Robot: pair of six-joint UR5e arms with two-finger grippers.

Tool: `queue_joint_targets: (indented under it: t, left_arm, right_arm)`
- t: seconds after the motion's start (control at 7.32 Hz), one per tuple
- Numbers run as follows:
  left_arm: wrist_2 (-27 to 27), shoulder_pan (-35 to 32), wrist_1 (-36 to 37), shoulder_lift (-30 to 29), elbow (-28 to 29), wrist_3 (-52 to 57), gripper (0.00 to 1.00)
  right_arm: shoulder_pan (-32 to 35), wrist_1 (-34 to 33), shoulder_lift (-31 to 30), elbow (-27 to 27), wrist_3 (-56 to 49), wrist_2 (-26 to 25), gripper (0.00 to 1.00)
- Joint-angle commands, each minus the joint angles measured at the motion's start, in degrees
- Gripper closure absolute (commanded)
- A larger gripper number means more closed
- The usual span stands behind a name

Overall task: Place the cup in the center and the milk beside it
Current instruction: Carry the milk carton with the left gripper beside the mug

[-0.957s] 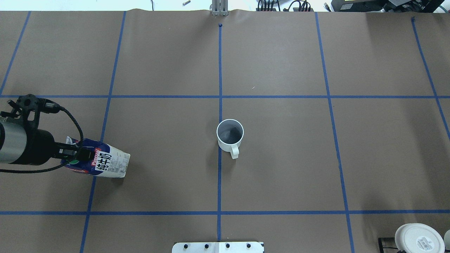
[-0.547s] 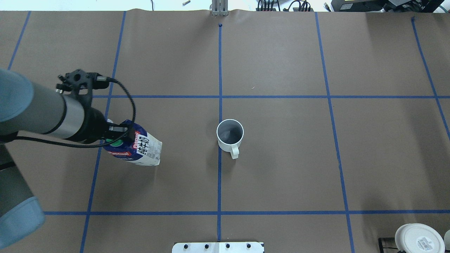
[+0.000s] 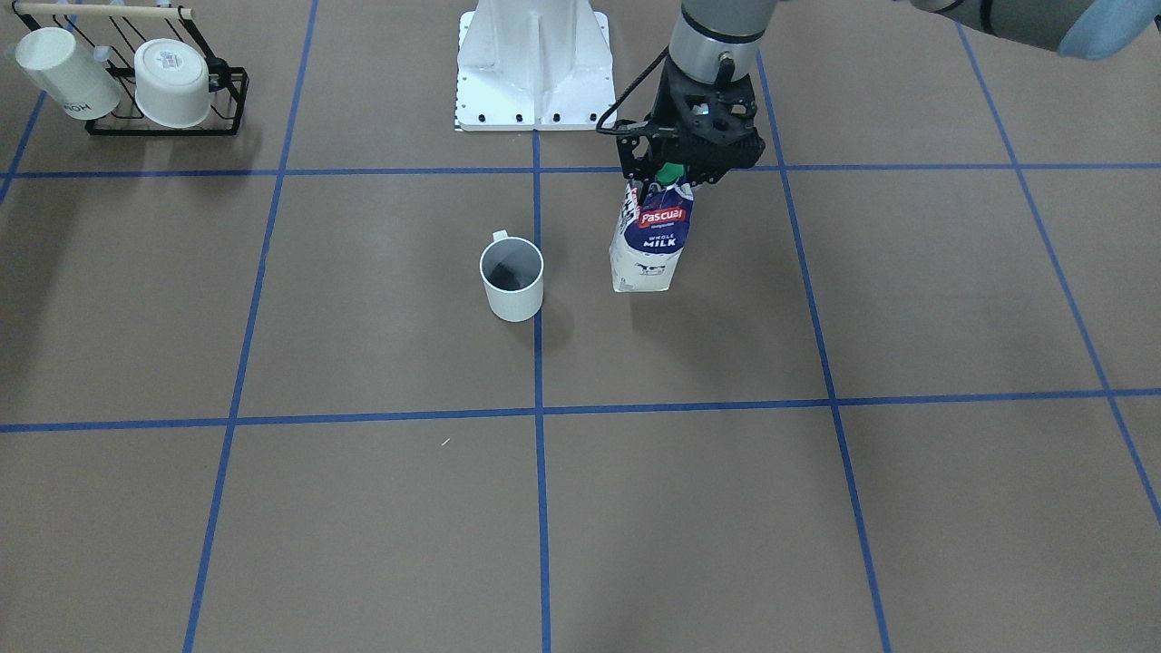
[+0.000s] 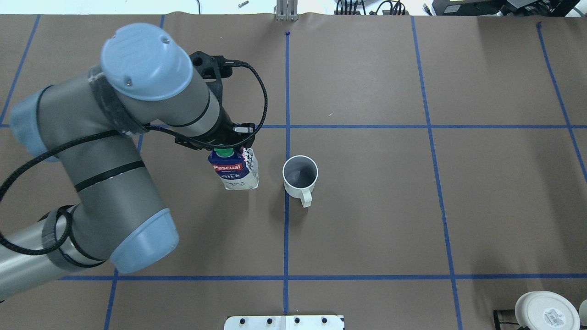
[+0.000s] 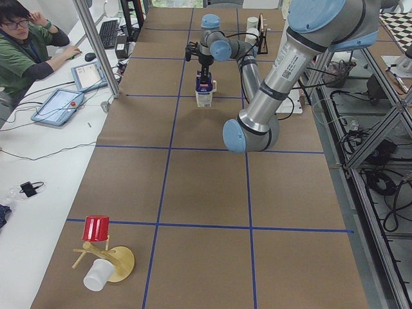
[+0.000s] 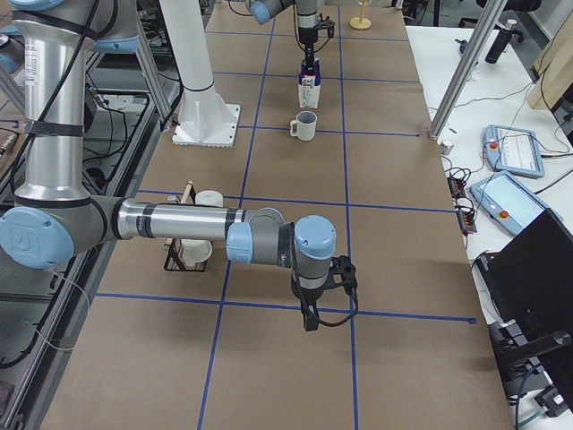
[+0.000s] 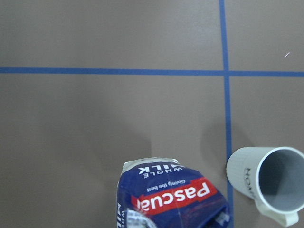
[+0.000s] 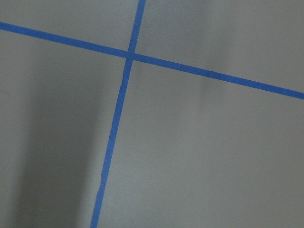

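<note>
The cup [image 4: 300,176], a white mug with a grey inside, stands upright on the center blue tape line [image 4: 286,229], its handle toward the robot. It also shows in the front view [image 3: 513,281] and the left wrist view [image 7: 268,178]. My left gripper [image 4: 228,149] is shut on the top of the milk [image 4: 236,172], a navy and white Pascual carton with a green cap. The carton hangs upright just left of the cup, apart from it [image 3: 651,240]. I cannot tell whether its base touches the table. My right gripper [image 6: 311,318] points down far off; it is open.
A black wire rack [image 3: 213,127] with two white cups stands at the table's near right corner by the robot. The white base plate [image 4: 284,322] sits at the robot's edge. A wooden stand with a red cup [image 5: 96,228] is at the left end, and an operator is at the far side.
My left arm has carried the milk to the right, from the table's left part to just beside the cup, and turned it more upright. The cup has not moved.
</note>
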Motion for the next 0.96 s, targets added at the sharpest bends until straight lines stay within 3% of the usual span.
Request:
queue_joint_targets:
  t: [0.0, 0.41, 0.82]
  left_arm:
    - [0.19, 1.31, -0.26, -2.97, 3.64, -1.0, 1.0]
    - [1.5, 2.11, -5.34, -3.15, 7.41, -1.17, 1.0]
    - [1.68, 2.37, -5.62, -3.06, 7.69, -0.91, 1.0]
  right_arm:
    - [0.0, 0.0, 0.01, -0.15, 0.05, 0.0, 0.0]
    - [0.0, 0.0, 0.01, -0.15, 0.06, 0.0, 0.0]
    - [0.0, 0.0, 0.01, -0.15, 0.32, 0.0, 0.0]
